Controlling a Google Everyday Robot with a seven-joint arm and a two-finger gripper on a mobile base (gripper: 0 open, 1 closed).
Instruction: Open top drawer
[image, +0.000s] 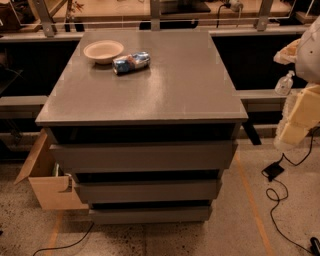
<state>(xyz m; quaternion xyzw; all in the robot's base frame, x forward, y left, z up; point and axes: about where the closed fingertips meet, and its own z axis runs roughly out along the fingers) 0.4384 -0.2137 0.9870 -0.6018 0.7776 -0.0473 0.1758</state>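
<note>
camera view:
bowl: shallow cream round bowl (103, 50), empty, far left on the grey counter (175, 95); blue-and-silver can (131, 62) just beside it.
top drawer (142, 156): widest matte grey handleless front, directly under the counter top; interior hidden.
gripper (295, 125): pale, at the right edge beside the counter; fully open.
</note>
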